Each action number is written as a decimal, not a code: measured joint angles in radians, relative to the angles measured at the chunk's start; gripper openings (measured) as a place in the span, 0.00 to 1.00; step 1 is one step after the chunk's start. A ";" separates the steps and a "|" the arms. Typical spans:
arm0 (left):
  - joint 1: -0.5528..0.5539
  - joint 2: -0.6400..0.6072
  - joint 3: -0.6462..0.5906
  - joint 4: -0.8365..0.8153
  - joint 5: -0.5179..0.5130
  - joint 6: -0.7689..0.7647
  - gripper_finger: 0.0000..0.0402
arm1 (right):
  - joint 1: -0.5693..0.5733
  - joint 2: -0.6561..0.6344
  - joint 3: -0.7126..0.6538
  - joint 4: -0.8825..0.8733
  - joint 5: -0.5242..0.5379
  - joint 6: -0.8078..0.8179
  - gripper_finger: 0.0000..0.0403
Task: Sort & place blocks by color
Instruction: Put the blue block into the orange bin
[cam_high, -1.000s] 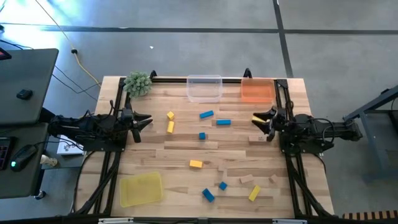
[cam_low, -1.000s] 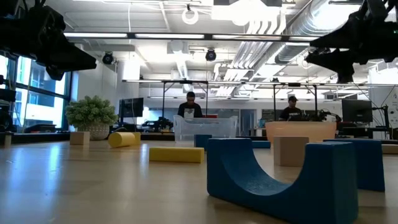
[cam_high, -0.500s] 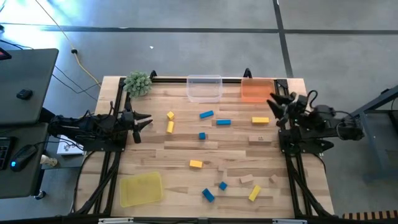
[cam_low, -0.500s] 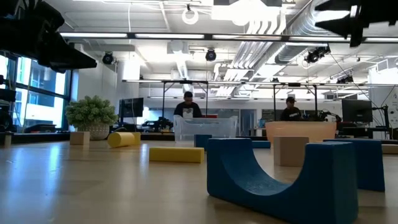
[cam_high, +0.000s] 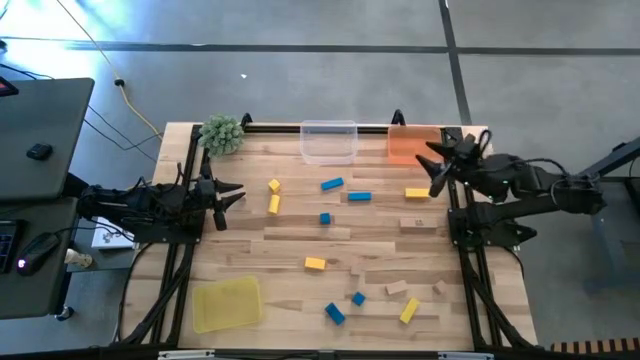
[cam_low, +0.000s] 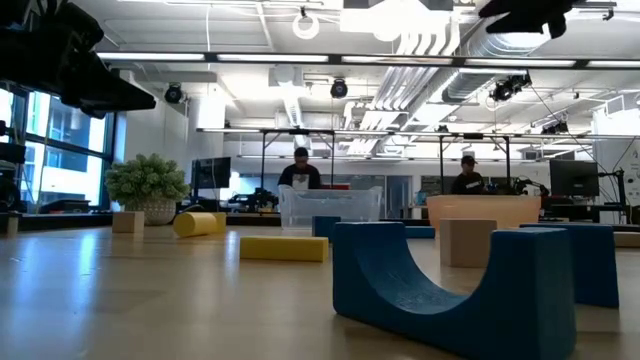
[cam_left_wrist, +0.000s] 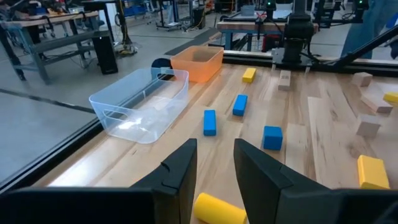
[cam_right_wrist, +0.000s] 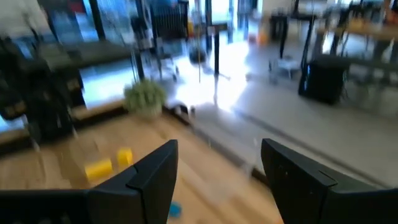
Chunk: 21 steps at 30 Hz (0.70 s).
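Small blocks lie scattered flat on the wooden table: yellow ones (cam_high: 274, 204), (cam_high: 315, 264), (cam_high: 418, 193), blue ones (cam_high: 332, 184), (cam_high: 359, 196), (cam_high: 334, 313) and plain wood ones (cam_high: 413, 222), (cam_high: 398, 288). My left gripper (cam_high: 230, 200) hovers at the table's left edge, level, its fingers (cam_left_wrist: 186, 168) a narrow gap apart with nothing between them; a yellow block (cam_left_wrist: 219, 208) lies below it. My right gripper (cam_high: 433, 168) hangs high over the right edge beside the orange tray, open (cam_right_wrist: 219, 149) and empty.
A clear tray (cam_high: 329, 140) and an orange tray (cam_high: 412, 145) stand at the far edge, and a yellow tray (cam_high: 226, 303) sits at the near left corner. A green plant (cam_high: 221, 133) stands at the far left corner. In the low view a blue arch block (cam_low: 450, 290) looms close.
My right gripper has risen well above the table and drifted toward the far edge, turning as it went; the yellow block it stood over now shows whole. My left gripper has rolled a little about its own line without leaving its place.
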 joint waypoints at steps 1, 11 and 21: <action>0.000 0.000 0.000 0.000 0.000 0.002 0.24 | -0.007 0.027 0.020 -0.046 -0.007 0.028 0.55; 0.000 0.000 0.000 0.000 0.000 0.007 0.24 | -0.124 0.289 0.131 -0.238 -0.235 0.125 0.55; 0.000 0.000 0.000 0.000 0.000 -0.059 0.24 | -0.203 0.526 0.136 -0.223 -0.457 0.017 0.55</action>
